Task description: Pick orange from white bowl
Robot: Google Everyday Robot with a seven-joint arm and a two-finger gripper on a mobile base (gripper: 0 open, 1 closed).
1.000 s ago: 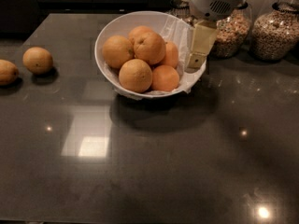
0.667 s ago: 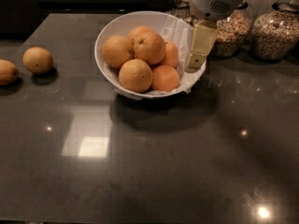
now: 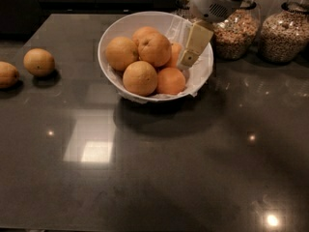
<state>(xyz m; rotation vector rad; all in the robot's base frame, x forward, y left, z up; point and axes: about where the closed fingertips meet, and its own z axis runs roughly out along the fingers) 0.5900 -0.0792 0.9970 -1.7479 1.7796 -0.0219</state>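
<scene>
The white bowl (image 3: 110, 41), lined with crumpled white paper, stands at the back middle of the dark counter. It holds several oranges: one at the left (image 3: 120, 53), one on top (image 3: 154, 48), one at the front (image 3: 140, 78) and one at the front right (image 3: 170, 80). My gripper (image 3: 188, 58) comes down from the white arm at the top right. It reaches inside the bowl's right side, tilted left, just above the front-right orange and beside a partly hidden orange (image 3: 175, 51). It holds nothing that I can see.
Two paler yellowish fruits (image 3: 38, 62) (image 3: 7, 74) lie on the counter at the far left. Two glass jars of nuts (image 3: 234, 30) (image 3: 285, 31) stand behind the bowl at the right. The dark counter (image 3: 159, 168) stretches toward the front.
My gripper has moved a little left, further into the bowl, and tilted more. The bowl and the oranges have not moved.
</scene>
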